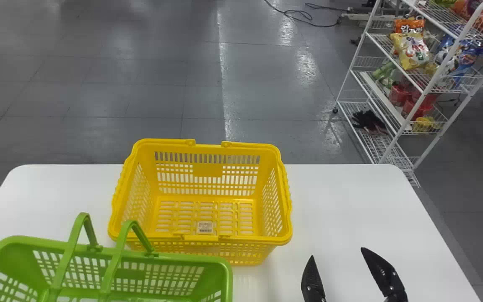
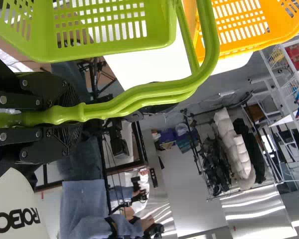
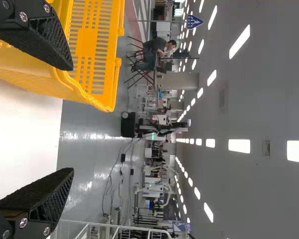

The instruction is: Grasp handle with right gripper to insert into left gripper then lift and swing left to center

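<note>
In the head view my right gripper (image 1: 337, 252) hangs over the table's right part, fingers apart, right of the yellow basket (image 1: 208, 170). The right wrist view also shows my right gripper (image 3: 73, 119) open with nothing in it. At the lower left of the head view is the green basket (image 1: 220, 268), its two handles (image 1: 113, 264) standing up from the far rim. My left gripper (image 2: 42, 117) in the left wrist view is shut on the green handle (image 2: 139, 94), whose two bars run close together. Whether the green basket touches the table I cannot tell.
The yellow basket sits upright at the middle of the white table (image 1: 342, 197), close behind the green basket, its inside holding no goods. Beyond the table's far right corner stands a white wire shelf (image 1: 424, 90) with snack bags. Grey floor lies behind the table.
</note>
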`<state>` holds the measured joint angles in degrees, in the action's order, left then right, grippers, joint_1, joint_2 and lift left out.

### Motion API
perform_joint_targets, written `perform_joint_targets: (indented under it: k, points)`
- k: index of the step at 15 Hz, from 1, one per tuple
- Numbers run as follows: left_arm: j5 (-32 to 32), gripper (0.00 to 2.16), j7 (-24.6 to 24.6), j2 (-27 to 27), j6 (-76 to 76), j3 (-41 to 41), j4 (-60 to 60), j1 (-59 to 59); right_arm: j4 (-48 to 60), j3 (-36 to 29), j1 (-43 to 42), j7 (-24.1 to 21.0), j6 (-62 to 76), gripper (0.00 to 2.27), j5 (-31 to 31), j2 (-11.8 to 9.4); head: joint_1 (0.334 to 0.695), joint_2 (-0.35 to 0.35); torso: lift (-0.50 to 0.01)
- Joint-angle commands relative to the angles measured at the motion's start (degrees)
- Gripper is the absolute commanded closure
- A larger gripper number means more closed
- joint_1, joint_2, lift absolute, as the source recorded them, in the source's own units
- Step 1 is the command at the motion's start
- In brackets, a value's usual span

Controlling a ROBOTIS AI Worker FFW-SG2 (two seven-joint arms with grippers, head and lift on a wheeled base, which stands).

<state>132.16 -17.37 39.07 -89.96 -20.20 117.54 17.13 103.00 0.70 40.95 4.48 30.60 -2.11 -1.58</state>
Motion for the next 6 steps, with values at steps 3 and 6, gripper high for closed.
perform_joint_targets:
  k: [3,6]
  points:
    - [0.3,2.13,0.1,-0.1,-0.1,-0.4,0.1,0.2,0.0,0.0,0.0,0.0,0.0,0.08,0.0,0.0,0.695,-0.107,-0.093]
    - [0.3,2.13,0.1,-0.1,-0.1,-0.2,0.0,0.2,0.0,0.0,0.0,0.0,0.0,0.08,0.0,0.0,0.695,-0.108,-0.093]
